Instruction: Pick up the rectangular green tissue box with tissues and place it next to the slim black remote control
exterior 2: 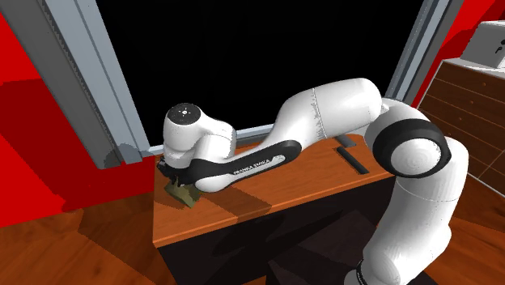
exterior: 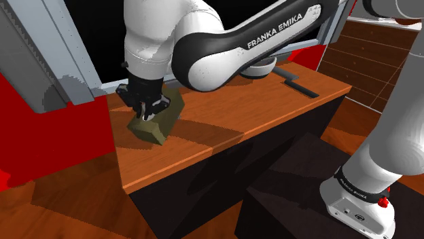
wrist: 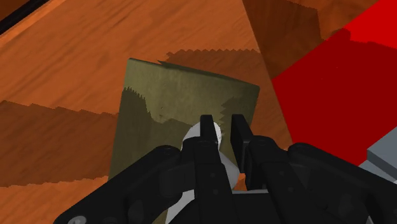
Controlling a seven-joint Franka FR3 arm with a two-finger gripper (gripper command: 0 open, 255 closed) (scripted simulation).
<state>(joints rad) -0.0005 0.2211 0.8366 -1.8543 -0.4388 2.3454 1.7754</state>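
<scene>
My pincer (wrist: 222, 125) was narrow, apparently gripping the olive tissue box (wrist: 172, 95) by its white tuft (wrist: 217, 132); I needed a slow, level lift.

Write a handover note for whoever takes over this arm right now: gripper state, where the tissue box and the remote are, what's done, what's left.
Gripper: fingers nearly together, apparently clamped on the white tissue tuft on top of the tissue box.
Tissue box: olive-green and tilted, at the end of the table toward the shoulder view's left. I can't tell whether it is clear of the surface.
Remote: slim and black, lying flat at the table's opposite end.
Done: approach and, it seems, the grasp.
Left: lift, carry along the table, set down beside the remote, release.
</scene>
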